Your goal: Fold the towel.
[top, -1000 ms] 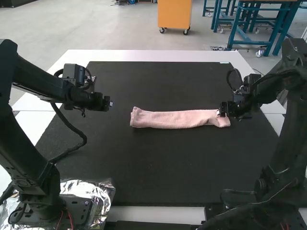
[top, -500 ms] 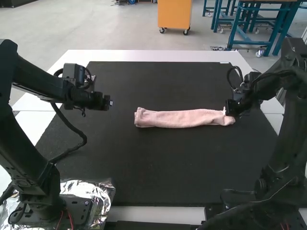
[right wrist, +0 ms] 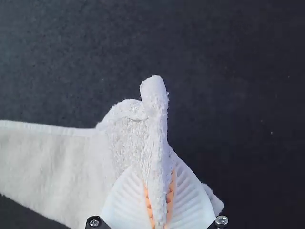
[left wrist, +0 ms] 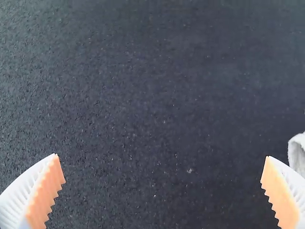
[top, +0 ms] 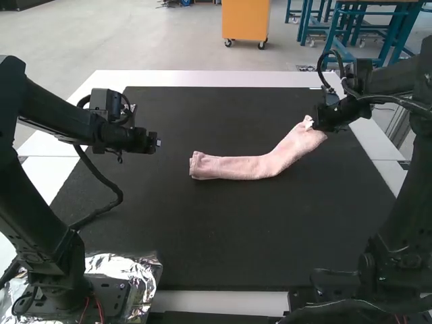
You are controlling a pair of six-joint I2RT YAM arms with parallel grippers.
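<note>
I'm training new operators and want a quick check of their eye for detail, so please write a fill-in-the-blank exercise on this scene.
1. In the high view, the towel's color is ____.
2. The mat beneath it is ____.
3. One end is held in the tool of the ____ arm.
4. Rather than closed, the left tool is ____.

Missing words: pink; black; right; open.

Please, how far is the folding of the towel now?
Looks done: the towel is a narrow strip on the black mat. In hand: the right pincer is shut on its right end, which angles forward. Left to do: the strip is not yet doubled end over end, probably the next fold. The left pincer is open, holding nothing.
</note>
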